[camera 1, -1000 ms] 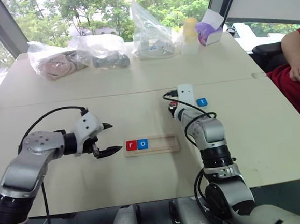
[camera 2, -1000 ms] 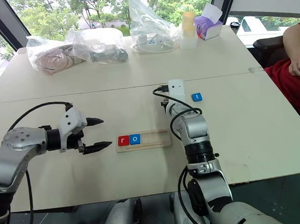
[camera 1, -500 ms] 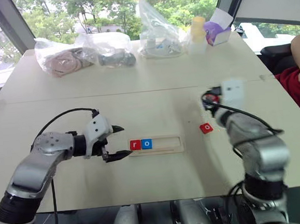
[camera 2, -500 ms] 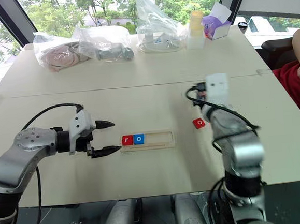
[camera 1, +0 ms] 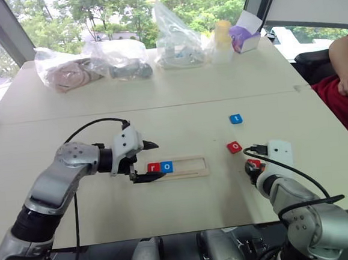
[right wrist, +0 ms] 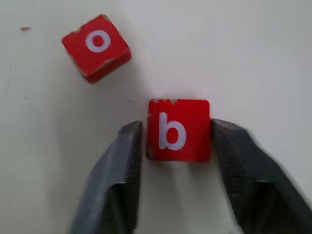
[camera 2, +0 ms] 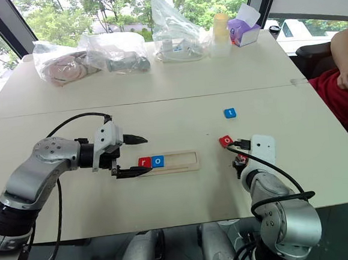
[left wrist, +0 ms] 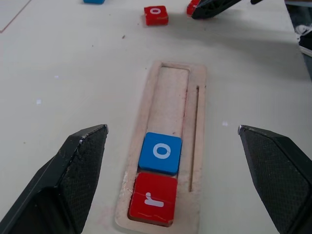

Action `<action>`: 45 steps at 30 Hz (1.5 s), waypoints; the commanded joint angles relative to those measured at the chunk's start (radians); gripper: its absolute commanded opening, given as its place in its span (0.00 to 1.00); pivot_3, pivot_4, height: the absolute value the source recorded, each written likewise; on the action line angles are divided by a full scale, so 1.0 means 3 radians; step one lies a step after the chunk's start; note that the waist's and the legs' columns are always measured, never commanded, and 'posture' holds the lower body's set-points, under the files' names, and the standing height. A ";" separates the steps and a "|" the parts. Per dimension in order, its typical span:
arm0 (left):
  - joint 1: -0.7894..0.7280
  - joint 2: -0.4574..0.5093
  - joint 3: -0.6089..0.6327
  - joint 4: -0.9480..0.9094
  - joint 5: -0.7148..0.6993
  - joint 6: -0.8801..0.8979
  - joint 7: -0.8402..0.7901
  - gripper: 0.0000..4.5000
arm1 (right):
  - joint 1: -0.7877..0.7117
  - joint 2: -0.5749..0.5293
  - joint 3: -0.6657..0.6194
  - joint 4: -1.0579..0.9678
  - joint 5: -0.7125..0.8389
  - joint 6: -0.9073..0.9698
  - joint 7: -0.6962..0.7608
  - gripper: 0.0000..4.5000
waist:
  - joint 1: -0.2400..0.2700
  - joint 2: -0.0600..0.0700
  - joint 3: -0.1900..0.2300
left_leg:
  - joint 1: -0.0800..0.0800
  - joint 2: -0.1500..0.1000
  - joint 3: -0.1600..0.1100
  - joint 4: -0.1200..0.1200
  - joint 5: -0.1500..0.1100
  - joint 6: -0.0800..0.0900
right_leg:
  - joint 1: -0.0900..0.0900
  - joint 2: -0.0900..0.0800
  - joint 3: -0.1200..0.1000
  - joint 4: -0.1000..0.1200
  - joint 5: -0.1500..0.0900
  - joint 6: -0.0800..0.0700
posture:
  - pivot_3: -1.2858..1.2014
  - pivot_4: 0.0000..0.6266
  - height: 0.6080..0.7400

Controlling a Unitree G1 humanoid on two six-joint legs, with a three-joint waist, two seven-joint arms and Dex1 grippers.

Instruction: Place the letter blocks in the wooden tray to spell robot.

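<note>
The wooden tray [camera 1: 189,167] lies mid-table with a red r block [camera 1: 153,167] and a blue o block [camera 1: 166,166] at its left end; the other slots [left wrist: 173,92] are bare. My left gripper [camera 1: 158,161] is open, its fingers straddling the tray's left end. To the right of the tray a red o block [camera 1: 234,147] and, farther back, a blue t block [camera 1: 236,119] lie loose. A red b block [right wrist: 179,129] rests on the table between the fingers of my right gripper [right wrist: 176,126], which flank it closely with a thin gap on one side.
Plastic bags [camera 1: 176,39], a bottle [camera 1: 220,39] and a tissue box [camera 1: 243,34] line the table's far edge. A person in red [camera 1: 345,86] sits at the right. The table's near edge [camera 1: 170,234] runs just behind my right wrist.
My right arm has pulled back toward the near edge with the b block, and its fingers have parted. The left gripper has shifted right to the tray's left end.
</note>
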 commanded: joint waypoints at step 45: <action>0.0282 0.0720 0.0548 -0.0408 -0.0377 0.0274 -0.0245 1.00 | -0.0173 -0.3010 0.0733 0.3615 0.0485 -0.5224 0.4402 0.27 | 0.0009 -0.0009 0.0011 | 0.0054 0.0002 0.0008 0.0002 -0.0006 0.0009 | 0.0075 -0.0002 -0.0001 -0.0035 -0.0003 -0.0004 | 0.52 0.24 1.00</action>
